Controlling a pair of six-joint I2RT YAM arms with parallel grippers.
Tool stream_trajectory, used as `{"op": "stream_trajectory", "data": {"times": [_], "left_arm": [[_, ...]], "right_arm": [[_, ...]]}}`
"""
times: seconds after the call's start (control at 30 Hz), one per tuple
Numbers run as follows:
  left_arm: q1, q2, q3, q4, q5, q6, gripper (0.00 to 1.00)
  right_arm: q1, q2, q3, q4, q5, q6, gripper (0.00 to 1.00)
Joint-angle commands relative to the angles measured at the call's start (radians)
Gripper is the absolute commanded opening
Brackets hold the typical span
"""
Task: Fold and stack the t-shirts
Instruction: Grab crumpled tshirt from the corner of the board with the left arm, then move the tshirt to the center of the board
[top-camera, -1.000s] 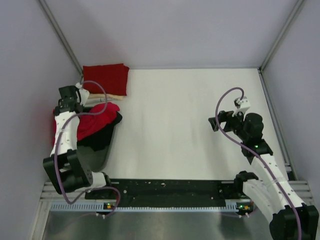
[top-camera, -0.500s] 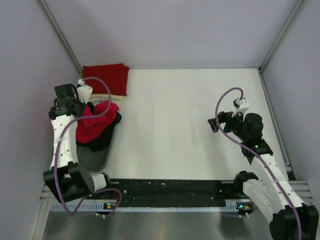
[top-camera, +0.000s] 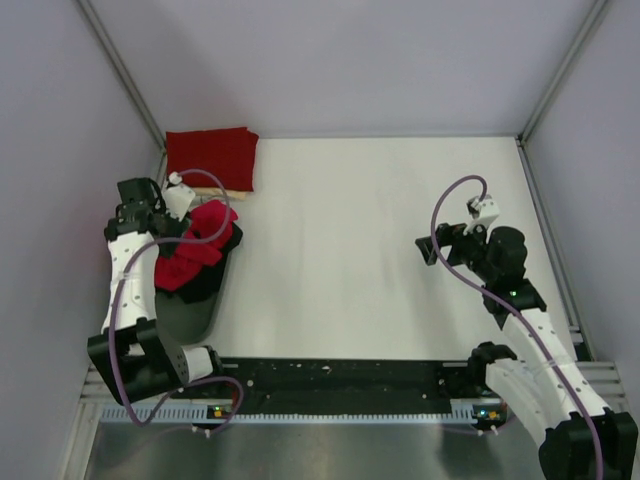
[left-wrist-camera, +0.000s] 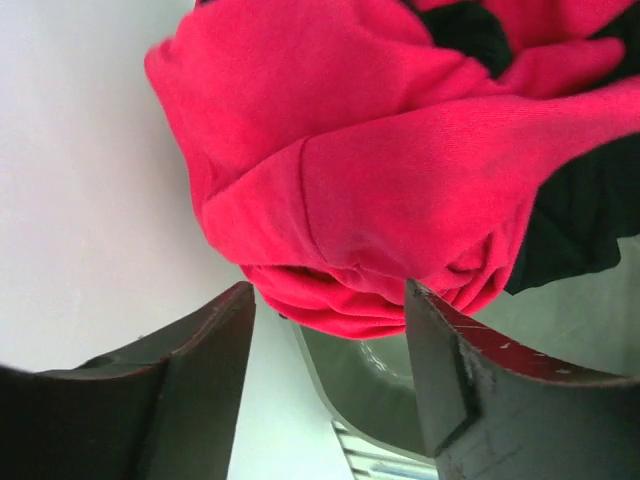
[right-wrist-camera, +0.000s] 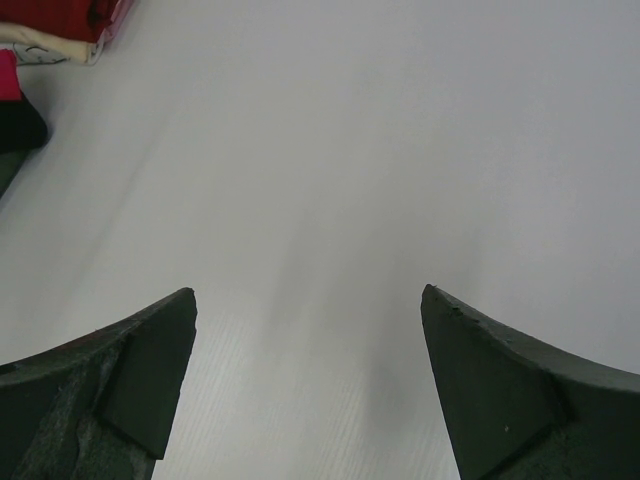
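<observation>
A crumpled red t-shirt (top-camera: 197, 246) lies heaped with black cloth (top-camera: 214, 268) on a dark grey bin (top-camera: 186, 305) at the table's left edge. My left gripper (top-camera: 160, 218) stands open just left of the heap. In the left wrist view, the red t-shirt (left-wrist-camera: 380, 170) bulges just beyond the left gripper (left-wrist-camera: 330, 305), its lowest fold level with the spread fingertips (left-wrist-camera: 225, 340), and nothing is pinched. A folded red t-shirt (top-camera: 211, 157) rests on a cream t-shirt (top-camera: 222, 190) at the back left. My right gripper (top-camera: 432, 246) hangs open over bare table at the right; the right gripper (right-wrist-camera: 308, 300) holds nothing.
Grey walls and metal frame posts close in the white table (top-camera: 380, 250) on three sides. The bin's rim (left-wrist-camera: 365, 385) shows below the red heap. The right wrist view catches the folded stack (right-wrist-camera: 55, 20) and the black cloth (right-wrist-camera: 20, 125) at its top left corner.
My left gripper has opened and let go of the red t-shirt, which has settled into a smaller heap on the bin. The right arm has not moved.
</observation>
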Motion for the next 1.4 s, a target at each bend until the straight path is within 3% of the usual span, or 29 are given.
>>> {"op": "stream_trajectory", "data": {"times": [0.0, 0.13, 0.3, 0.4, 0.43, 0.47, 0.7, 0.87, 1.0, 1.07, 1.13, 1.2, 1.37], "left_arm": [[-0.007, -0.055, -0.010, -0.021, 0.159, 0.085, 0.71], [-0.015, -0.041, -0.034, 0.019, 0.209, 0.101, 0.74], [-0.024, 0.060, 0.002, 0.053, 0.163, 0.074, 0.61], [-0.030, 0.135, 0.056, 0.030, 0.066, 0.029, 0.35], [-0.030, 0.152, 0.073, 0.027, 0.048, 0.022, 0.21], [-0.030, 0.155, 0.088, 0.027, 0.037, 0.015, 0.00], [-0.035, 0.003, 0.221, 0.036, 0.091, -0.073, 0.00], [-0.079, -0.162, 0.410, 0.079, 0.259, -0.158, 0.00], [-0.163, -0.149, 0.653, 0.044, 0.486, -0.293, 0.00], [-0.279, -0.106, 0.729, 0.027, 0.529, -0.329, 0.00], [-0.497, -0.072, 0.748, 0.037, 0.458, -0.312, 0.00], [-0.664, -0.017, 0.774, 0.028, 0.480, -0.318, 0.00], [-1.028, 0.170, 0.757, -0.002, 0.371, -0.199, 0.00]], "right_arm": [[0.000, -0.019, 0.012, 0.031, -0.019, -0.004, 0.92], [-0.001, -0.005, 0.018, 0.025, -0.032, -0.004, 0.92], [0.000, -0.011, 0.022, 0.020, -0.032, -0.004, 0.92], [-0.001, -0.018, 0.022, 0.013, -0.026, -0.004, 0.92], [0.000, -0.021, 0.022, 0.013, -0.024, -0.004, 0.92], [-0.001, -0.021, 0.022, 0.013, -0.024, -0.002, 0.92], [0.000, -0.027, 0.031, 0.003, -0.024, 0.001, 0.92], [0.000, -0.024, 0.058, -0.012, -0.044, 0.002, 0.92], [0.000, -0.025, 0.080, -0.017, -0.062, 0.013, 0.92], [-0.001, -0.027, 0.097, -0.017, -0.076, 0.027, 0.92], [0.000, -0.031, 0.114, -0.018, -0.090, 0.048, 0.92], [0.000, -0.030, 0.140, -0.036, -0.070, 0.080, 0.92], [-0.004, 0.001, 0.256, -0.213, 0.123, 0.130, 0.95]]}}
